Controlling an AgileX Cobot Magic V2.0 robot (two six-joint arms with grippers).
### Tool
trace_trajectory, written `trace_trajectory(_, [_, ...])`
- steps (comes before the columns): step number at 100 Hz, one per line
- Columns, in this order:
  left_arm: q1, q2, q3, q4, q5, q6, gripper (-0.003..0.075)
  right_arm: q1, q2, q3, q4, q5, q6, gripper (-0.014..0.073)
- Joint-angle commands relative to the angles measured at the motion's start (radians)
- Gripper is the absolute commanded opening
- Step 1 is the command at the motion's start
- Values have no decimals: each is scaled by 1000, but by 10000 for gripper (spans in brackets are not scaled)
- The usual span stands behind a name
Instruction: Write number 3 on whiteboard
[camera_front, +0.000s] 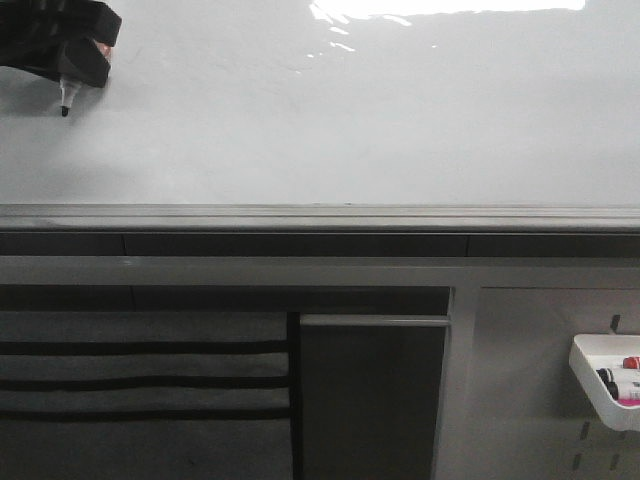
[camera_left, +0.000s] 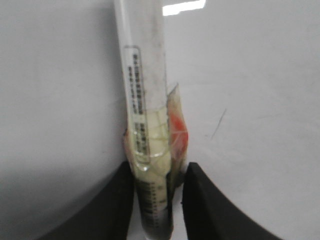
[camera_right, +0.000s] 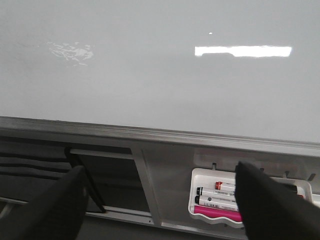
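The whiteboard (camera_front: 350, 110) fills the upper part of the front view, glossy white with glare along its top. No number 3 shows on it. At its far upper left, my left gripper (camera_front: 75, 50) is shut on a white-barrelled marker (camera_front: 67, 95) whose black tip points down at the board; I cannot tell whether it touches. In the left wrist view the marker (camera_left: 142, 90), wrapped in clear and orange tape, stands between the black fingers of the left gripper (camera_left: 159, 172), and a short thin dark stroke (camera_left: 218, 124) lies on the board beside it. My right gripper (camera_right: 160, 210) is open and holds nothing.
A grey metal rail (camera_front: 320, 215) runs under the board, with a grey panelled cabinet (camera_front: 370, 400) below it. A small white tray (camera_front: 590, 385) with several markers hangs at the lower right; the tray (camera_right: 200, 177) also shows between my right fingers.
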Motion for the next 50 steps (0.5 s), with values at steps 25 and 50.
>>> trace_trajectory(25, [3,-62,-48,-1,89,20,-18,3,14,-36,72,-60,-10,540])
trace_trajectory(50, [-44,-169,-184,-50,688,411,-18,3,136,-123,431,149,-348,540])
